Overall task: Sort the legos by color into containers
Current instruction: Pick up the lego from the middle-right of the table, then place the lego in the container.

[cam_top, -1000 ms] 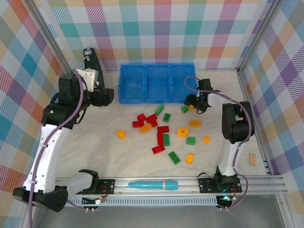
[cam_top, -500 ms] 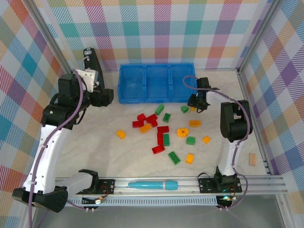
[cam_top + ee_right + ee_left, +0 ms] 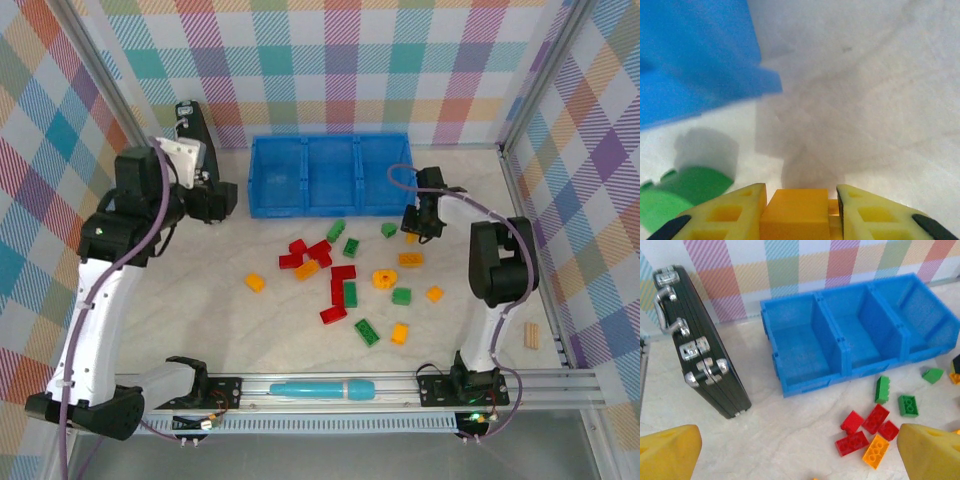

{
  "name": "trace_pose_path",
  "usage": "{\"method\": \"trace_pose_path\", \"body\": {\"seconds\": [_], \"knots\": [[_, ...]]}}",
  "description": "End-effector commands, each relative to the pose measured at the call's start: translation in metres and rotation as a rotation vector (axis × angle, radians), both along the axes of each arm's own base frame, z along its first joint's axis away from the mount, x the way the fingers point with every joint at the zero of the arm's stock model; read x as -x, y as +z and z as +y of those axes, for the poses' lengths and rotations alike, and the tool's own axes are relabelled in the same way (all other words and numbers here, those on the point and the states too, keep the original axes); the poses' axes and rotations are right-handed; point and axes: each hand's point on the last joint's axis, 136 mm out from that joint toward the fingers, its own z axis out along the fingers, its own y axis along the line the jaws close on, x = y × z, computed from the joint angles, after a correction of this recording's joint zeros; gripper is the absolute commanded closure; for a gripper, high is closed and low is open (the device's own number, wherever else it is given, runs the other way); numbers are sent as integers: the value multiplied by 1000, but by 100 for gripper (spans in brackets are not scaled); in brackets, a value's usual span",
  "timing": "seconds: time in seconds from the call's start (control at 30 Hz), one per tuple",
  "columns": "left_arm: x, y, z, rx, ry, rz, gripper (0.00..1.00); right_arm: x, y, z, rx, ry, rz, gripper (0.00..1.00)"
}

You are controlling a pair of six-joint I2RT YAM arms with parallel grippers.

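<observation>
R pincer [image 3: 801, 197] clamped on orange brick [image 3: 795, 215], bottom centre of wrist view, near blue tray [image 3: 695, 60] corner; L pincer [image 3: 800, 452] fingers wide apart.

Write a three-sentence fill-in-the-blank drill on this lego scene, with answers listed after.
The right gripper is shut on an ____ brick.
The blue tray has ____ compartments, all empty.
The jaws of the left gripper stand ____.
Answers: orange; three; open.
</observation>
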Motion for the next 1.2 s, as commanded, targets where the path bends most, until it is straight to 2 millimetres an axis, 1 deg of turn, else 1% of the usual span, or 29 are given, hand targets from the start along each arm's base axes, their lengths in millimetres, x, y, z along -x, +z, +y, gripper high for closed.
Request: {"method": "trace_pose_path", "body": {"seconds": [0.0,0.07,0.13,0.2,0.27,0.3,0.4,0.43,0.5,0.53,0.57,0.63,0.67,0.77,0.83,0.93,1.03,1.17], "knots": [[13,40,2,-19,0,-82,0,12,32,1,7,34,-27,65],[14,44,3,-35,4,-121,0,11,52,3,-6,46,-70,66],[15,37,1,-56,-11,-130,0,9,72,4,-9,58,-112,66],[16,35,-4,-61,-28,-147,0,7,94,5,-9,74,-157,66],[19,37,-10,-57,-52,-168,0,3,118,9,-24,99,-214,66],[21,39,-14,-63,-75,-183,0,0,127,12,-33,111,-238,66],[23,54,-28,-60,-162,-265,0,-9,155,21,-59,142,-304,66],[24,64,-32,-48,-189,-321,0,-13,162,24,-62,153,-318,66],[32,86,-42,-4,-249,-438,0,-18,176,32,-56,178,-340,66],[39,95,-44,35,-286,-482,0,-21,182,35,-47,191,-353,66],[46,99,-42,88,-309,-502,0,-23,187,39,-39,197,-362,66],[56,100,-39,113,-314,-545,0,-28,191,45,-33,210,-376,66],[61,99,-37,112,-311,-565,0,-32,189,48,-35,212,-378,66],[70,95,-29,127,-269,-602,0,-46,178,58,-41,222,-369,66],[71,96,-28,128,-259,-614,0,-56,170,65,-31,239,-357,66],[68,96,-27,133,-252,-590,0,-70,161,71,9,264,-346,65],[60,87,-32,136,-272,-545,0,-86,147,73,41,276,-326,64],[50,79,-41,147,-306,-463,0,-100,125,77,55,292,-290,62]]}}
